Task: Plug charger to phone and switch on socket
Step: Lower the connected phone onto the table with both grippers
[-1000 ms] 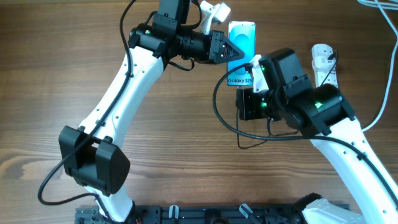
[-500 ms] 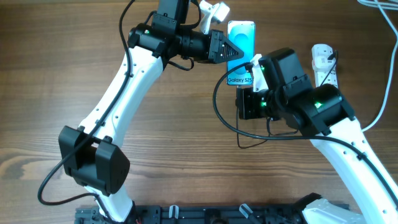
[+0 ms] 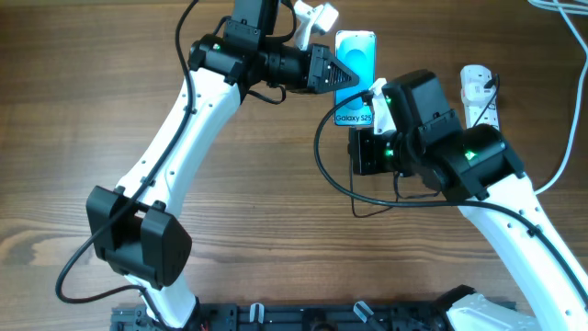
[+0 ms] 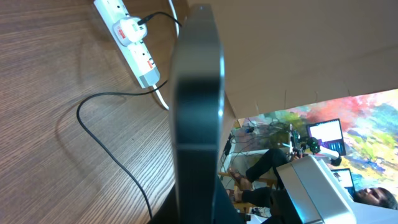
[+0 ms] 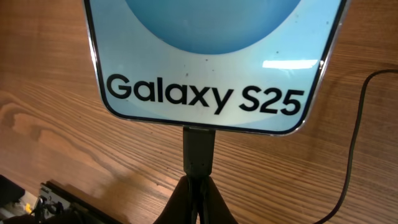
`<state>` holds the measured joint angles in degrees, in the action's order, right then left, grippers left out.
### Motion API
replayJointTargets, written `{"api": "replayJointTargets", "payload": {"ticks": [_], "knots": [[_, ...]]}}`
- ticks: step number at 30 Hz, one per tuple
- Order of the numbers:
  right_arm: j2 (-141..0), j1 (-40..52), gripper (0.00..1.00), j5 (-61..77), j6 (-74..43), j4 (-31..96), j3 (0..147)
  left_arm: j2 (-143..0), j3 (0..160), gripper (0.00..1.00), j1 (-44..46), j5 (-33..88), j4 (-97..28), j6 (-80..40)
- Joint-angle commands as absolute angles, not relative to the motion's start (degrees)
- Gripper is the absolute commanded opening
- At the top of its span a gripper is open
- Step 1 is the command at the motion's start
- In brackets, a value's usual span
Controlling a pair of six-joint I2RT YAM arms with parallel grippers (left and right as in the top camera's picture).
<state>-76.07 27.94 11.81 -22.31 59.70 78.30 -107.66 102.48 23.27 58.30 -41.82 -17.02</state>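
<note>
The phone [image 3: 356, 78] with its cyan screen and "Galaxy S25" text is held off the table by my left gripper [image 3: 333, 74], shut on its side. In the left wrist view its dark edge [image 4: 198, 106] fills the middle. My right gripper [image 5: 199, 193] is shut on the charger's black connector [image 5: 199, 152], whose tip meets the phone's bottom edge [image 5: 205, 93]. The thin black charger cable [image 3: 344, 188] loops over the table. The white socket [image 3: 479, 95] lies at the right and shows in the left wrist view [image 4: 134, 46] with a plug in it.
A thick white cord [image 3: 577, 101] runs down the right edge of the wooden table. The socket's far end runs off the top edge of the left wrist view. Both arms crowd the upper middle.
The phone has stayed almost still with the left gripper; the right gripper has stayed with the connector at its bottom edge.
</note>
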Motion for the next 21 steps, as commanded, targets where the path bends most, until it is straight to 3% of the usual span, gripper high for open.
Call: {"api": "replayJointTargets", "payload": {"ticks": [1, 21], "knots": [[-76.51, 27.35, 0.04, 8.29, -22.55, 56.66, 79.09, -105.95, 103.09, 0.04, 23.38, 61.06, -43.68, -16.73], [-76.51, 27.35, 0.06, 7.7, -24.14, 49.98, 79.09, -105.95, 103.09, 0.04, 23.79, 65.1, -46.09, -18.39]]}}
